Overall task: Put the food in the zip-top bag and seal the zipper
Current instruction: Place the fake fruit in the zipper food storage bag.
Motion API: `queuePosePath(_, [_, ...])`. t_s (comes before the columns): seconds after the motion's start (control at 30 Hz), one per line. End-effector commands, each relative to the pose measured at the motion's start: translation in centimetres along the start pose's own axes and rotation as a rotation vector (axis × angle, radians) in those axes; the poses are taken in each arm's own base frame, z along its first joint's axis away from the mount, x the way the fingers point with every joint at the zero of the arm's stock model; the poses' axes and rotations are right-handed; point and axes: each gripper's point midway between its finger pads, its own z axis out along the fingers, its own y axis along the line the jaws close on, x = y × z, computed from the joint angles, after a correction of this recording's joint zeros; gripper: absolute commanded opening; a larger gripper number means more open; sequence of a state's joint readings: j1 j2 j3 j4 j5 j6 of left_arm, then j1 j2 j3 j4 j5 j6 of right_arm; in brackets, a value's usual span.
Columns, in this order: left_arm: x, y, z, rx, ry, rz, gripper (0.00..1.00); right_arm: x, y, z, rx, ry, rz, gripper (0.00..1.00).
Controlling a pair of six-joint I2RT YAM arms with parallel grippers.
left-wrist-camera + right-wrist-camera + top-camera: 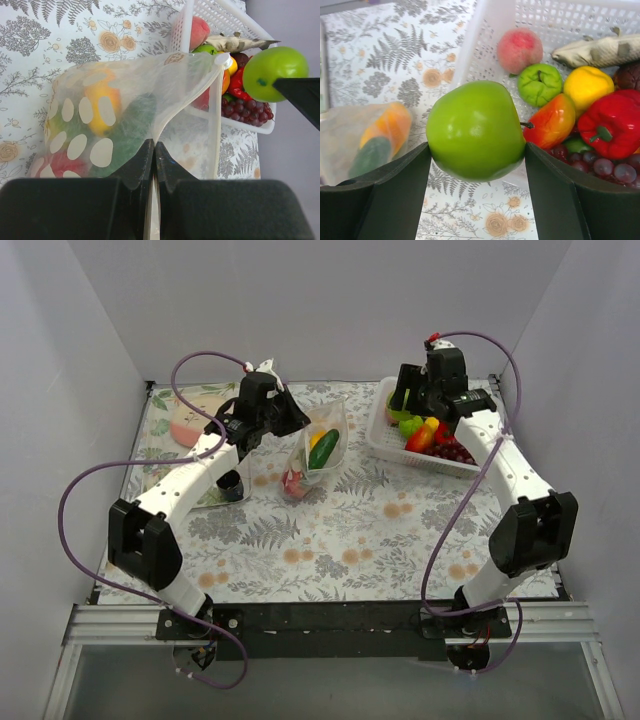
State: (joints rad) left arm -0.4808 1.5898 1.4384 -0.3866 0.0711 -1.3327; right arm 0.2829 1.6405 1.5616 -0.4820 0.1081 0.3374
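The clear polka-dot zip-top bag (318, 450) hangs upright mid-table, holding green, yellow, orange and red toy food (107, 117). My left gripper (154, 150) is shut on the bag's upper edge and holds it up; its zipper strip (218, 120) runs down the right side of the left wrist view. My right gripper (477, 155) is shut on a green apple (475, 129), lifted above the near left edge of the white basket (392, 448). The apple also shows in the left wrist view (274, 72). More food lies in the basket: a peach (520, 49), a red pepper (610, 122) and grapes (615, 167).
A pink and white plate (195, 420) lies at the far left of the floral mat. A dark object (232, 485) sits under my left arm. Grey walls close in the table on three sides.
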Motion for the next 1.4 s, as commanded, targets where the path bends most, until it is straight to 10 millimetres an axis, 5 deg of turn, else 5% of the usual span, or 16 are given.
queuePosePath(0.0, [-1.2,-1.2,-0.4,0.039,-0.031,-0.001,0.0,-3.2,5.9,-4.9,-0.13,-0.104,-0.051,0.28])
queuePosePath(0.3, [-1.6,-1.2,-0.6,0.03,-0.04,0.002,0.0,-1.3,17.1,-9.3,-0.333,-0.119,-0.141,0.28])
queuePosePath(0.4, [-2.0,-1.4,-0.9,0.03,-0.052,0.004,0.0,0.4,18.9,-8.6,-0.335,-0.08,-0.176,0.29])
queuePosePath(0.47, [-2.2,-1.3,-1.1,0.02,-0.057,0.006,0.0,1.0,18.7,-8.0,-0.309,-0.063,-0.181,0.31])
queuePosePath(0.57, [-2.6,-1.3,-1.6,0.01,-0.069,0.015,0.0,1.7,18.5,-7.5,-0.306,-0.063,-0.182,0.47])
queuePosePath(0.73, [-2.8,-1.3,-2.0,0.01,-0.077,0.012,0.0,2.5,19.0,-7.0,-0.332,-0.042,-0.182,0.55])
queuePosePath(1.0, [-3.1,-1.6,-2.1,0.021,-0.082,0.012,0.0,2.2,19.6,-7.6,-0.357,-0.058,-0.205,0.9])
queuePosePath(1.2, [-3.0,-1.6,-2.2,0.02,-0.083,0.01,0.0,2.0,19.7,-7.9,-0.366,-0.062,-0.217,0.96])
queuePosePath(1.3, [-3.0,-1.5,-2.1,0.019,-0.082,0.01,0.0,0.6,16.7,-7.6,-0.251,-0.092,-0.222,0.98])
queuePosePath(1.37, [-3.0,-1.6,-2.1,0.022,-0.081,0.01,0.0,-1.0,12.3,-6.4,-0.159,-0.095,-0.185,0.97])
